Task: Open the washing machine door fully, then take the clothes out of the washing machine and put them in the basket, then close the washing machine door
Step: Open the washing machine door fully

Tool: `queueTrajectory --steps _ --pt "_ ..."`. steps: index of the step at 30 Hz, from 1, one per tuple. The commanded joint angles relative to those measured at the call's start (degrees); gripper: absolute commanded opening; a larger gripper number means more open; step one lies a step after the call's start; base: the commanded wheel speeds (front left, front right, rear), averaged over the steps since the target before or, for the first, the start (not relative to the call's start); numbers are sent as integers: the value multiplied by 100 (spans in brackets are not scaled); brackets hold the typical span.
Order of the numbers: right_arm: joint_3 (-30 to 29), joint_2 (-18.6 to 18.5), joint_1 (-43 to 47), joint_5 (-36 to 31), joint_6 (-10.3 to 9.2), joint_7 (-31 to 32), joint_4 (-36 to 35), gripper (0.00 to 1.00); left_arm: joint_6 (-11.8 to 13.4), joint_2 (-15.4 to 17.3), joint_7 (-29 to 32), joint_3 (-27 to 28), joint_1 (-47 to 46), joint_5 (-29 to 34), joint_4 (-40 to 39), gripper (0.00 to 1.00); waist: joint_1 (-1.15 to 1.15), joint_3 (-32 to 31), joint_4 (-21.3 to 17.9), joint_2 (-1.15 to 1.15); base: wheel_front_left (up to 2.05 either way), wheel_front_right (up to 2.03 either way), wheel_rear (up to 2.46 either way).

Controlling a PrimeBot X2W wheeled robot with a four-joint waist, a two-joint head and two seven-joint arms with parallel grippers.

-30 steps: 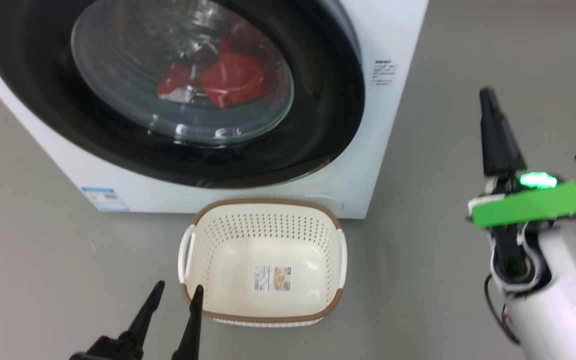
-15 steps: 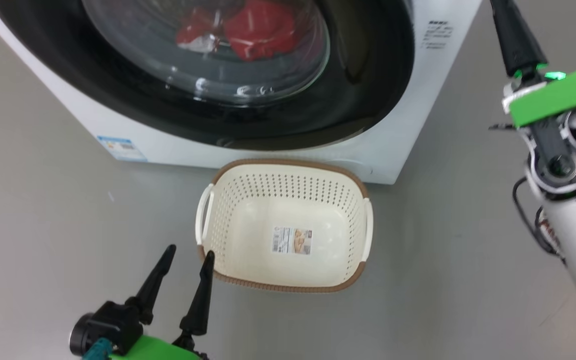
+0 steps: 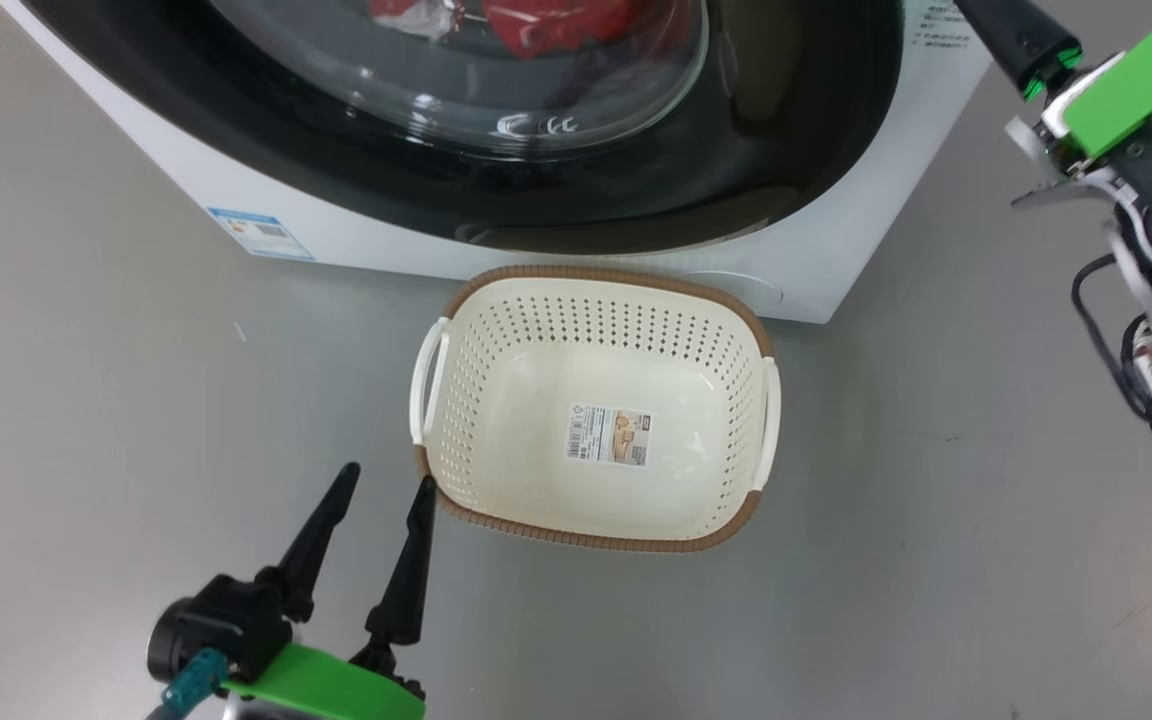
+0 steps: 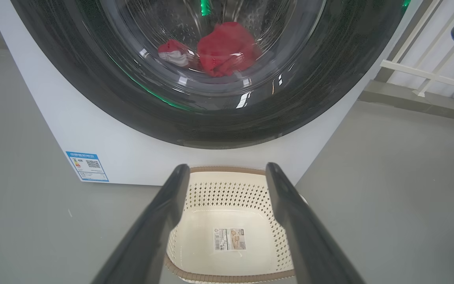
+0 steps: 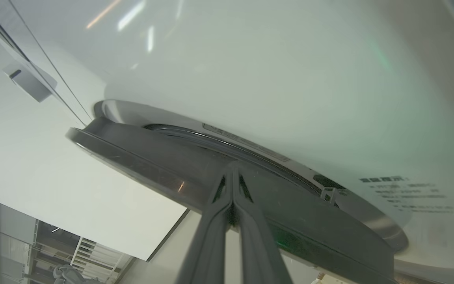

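The right hand point(image 5: 233, 173), clenched on nothing, aims its tips at the washing machine door point(image 5: 152, 157) rim at mid-frame and could skid off its gloss, leaving the clothes point(image 4: 227, 49) shut in; the left hand point(image 3: 387, 478) hangs spread, lower left

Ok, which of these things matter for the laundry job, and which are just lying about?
For the job: washing machine door, washing machine, clothes behind the glass, basket, left gripper, right gripper.

Just there: blue label on the machine, paper sticker in the basket, white railing, floor.
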Motion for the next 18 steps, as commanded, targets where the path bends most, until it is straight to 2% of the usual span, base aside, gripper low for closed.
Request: queueTrajectory --steps 1,8,18 --pt "-17 1 -160 145 5 131 -64 0 -32 107 -70 147 -155 -33 -112 100 0 52 32 0 0 0 0" --pt "-70 38 -545 560 5 824 459 0 -32 106 -70 60 -241 -85 -83 100 0 148 100 0 0 0 0" --pt "-28 153 -713 765 5 1356 890 0 -32 95 -70 42 -230 -118 -41 100 0 112 156 0 0 0 0"
